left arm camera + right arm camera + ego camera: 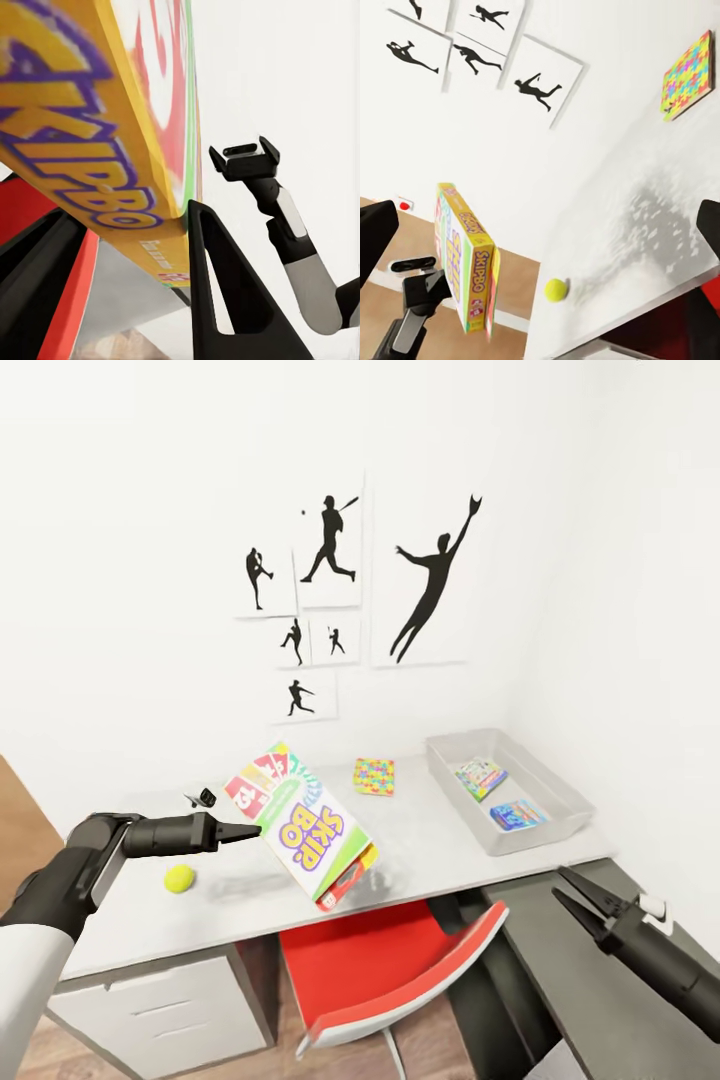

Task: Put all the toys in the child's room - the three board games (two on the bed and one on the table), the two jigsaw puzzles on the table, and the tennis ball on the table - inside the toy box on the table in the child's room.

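Currently the left gripper is clamped on one edge of the long board game; in the left wrist view its two dark fingers straddle the yellow rim of the box. The box hangs tilted at the centre of the head view, printed cover facing the camera, lower corner just above the front edge of the table and over the red chair. An edge grip leaves the flat faces free, which suits sliding the box into a shallow bin.

At lower right of the head view, the right gripper hangs with its fingers spread and empty, over the lower dark side section of the table. Judged from its position, it is kept clear of the transfer path.

The toy box sits at the right end of the table, against the wall corner. Two bright flat items already lie inside it; whether they are games or puzzles cannot be told. One jigsaw puzzle lies flat on the table between the held box and the bin, close to the wall. The tennis ball rests at lower left of the head view, on the table just below the left arm. The small black and white object above that arm is its own wrist camera.

The step in hand appears to be carrying the long box rightward to the bin. The puzzle lies near that path, so the box needs to stay lifted.
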Tool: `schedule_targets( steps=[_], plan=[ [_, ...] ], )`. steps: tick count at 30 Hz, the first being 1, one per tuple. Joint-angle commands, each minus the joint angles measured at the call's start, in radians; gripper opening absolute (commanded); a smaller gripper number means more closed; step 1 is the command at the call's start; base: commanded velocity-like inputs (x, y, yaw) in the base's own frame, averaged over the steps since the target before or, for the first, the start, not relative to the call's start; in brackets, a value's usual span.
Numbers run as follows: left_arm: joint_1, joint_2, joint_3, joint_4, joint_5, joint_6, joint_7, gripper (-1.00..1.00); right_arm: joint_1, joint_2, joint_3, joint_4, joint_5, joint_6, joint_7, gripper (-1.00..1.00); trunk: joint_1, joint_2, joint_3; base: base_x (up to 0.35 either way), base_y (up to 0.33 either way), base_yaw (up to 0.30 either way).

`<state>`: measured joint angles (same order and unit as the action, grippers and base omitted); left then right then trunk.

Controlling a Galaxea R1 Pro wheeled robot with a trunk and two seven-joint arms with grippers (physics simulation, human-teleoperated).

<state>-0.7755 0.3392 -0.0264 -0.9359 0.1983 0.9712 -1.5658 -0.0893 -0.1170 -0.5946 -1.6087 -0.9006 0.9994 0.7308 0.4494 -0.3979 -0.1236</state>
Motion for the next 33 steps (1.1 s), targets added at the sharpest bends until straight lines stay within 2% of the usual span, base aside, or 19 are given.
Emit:
schedule_targets(
  steps=[1, 6, 10, 14, 20, 27, 28, 30, 31, 33],
  plan=[
    [-0.001, 0.001, -0.003, 0.0, 0.003, 0.011, -0.005, -1.0, -0.001, 0.0, -0.002, 0.0, 0.004, 0.004, 0.016, 1.0, 0.001, -0.002, -0.002, 0.0, 0.28, -0.126],
    [-0.001, 0.001, -0.003, 0.0, 0.003, 0.009, -0.005, -1.0, -0.001, 0.0, -0.002, -0.001, 0.005, 0.002, 0.057, 1.0, 0.001, -0.002, -0.001, 0.0, 0.28, -0.037],
    [-0.001, 0.001, -0.003, 0.0, 0.003, 0.007, -0.005, -1.0, -0.001, -0.001, -0.002, -0.002, 0.006, 0.001, 0.063, 1.0, 0.001, -0.002, -0.001, 0.046, 0.245, -0.001],
    [0.001, 0.001, -0.002, 0.0, 0.003, 0.005, -0.005, -1.0, 0.0, -0.006, -0.003, -0.002, 0.006, 0.002, 0.065, 1.0, 0.001, -0.002, -0.001, 0.103, 0.08, -0.026],
    [0.001, 0.001, -0.003, -0.001, 0.004, 0.004, -0.005, -1.0, 0.0, -0.011, -0.006, -0.002, 0.006, 0.002, 0.068, 1.0, 0.001, -0.002, 0.002, 0.062, 0.009, -0.223],
    [-0.008, -0.007, 0.002, -0.008, 0.003, 0.027, -0.005, -1.0, 0.0, -0.016, -0.062, -0.002, 0.005, 0.016, 0.068, 1.0, 0.001, -0.002, 0.005, 0.005, 0.0, -0.269],
    [-0.02, -0.012, 0.002, -0.008, 0.002, 0.043, -0.005, -1.0, 0.0, -0.016, -0.066, -0.002, 0.005, 0.017, 0.068, 1.0, 0.001, -0.002, 0.006, 0.001, 0.0, -0.271],
    [-0.06, -0.04, 0.001, -0.007, 0.0, 0.064, -0.005, -1.0, -0.002, -0.016, -0.066, -0.002, 0.005, 0.016, 0.065, 1.0, 0.001, -0.002, 0.007, 0.0, 0.0, -0.271],
    [-0.097, -0.063, 0.001, 0.004, -0.004, 0.072, -0.005, -1.0, -0.009, -0.017, -0.065, -0.002, 0.006, 0.015, 0.061, 1.0, 0.001, -0.002, 0.007, 0.0, 0.0, -0.272],
    [-0.147, -0.08, 0.002, 0.054, -0.007, 0.076, -0.003, -1.0, -0.014, -0.023, -0.065, -0.002, 0.006, 0.015, 0.059, 1.0, 0.001, -0.002, 0.008, 0.0, 0.0, -0.268]
  ],
)
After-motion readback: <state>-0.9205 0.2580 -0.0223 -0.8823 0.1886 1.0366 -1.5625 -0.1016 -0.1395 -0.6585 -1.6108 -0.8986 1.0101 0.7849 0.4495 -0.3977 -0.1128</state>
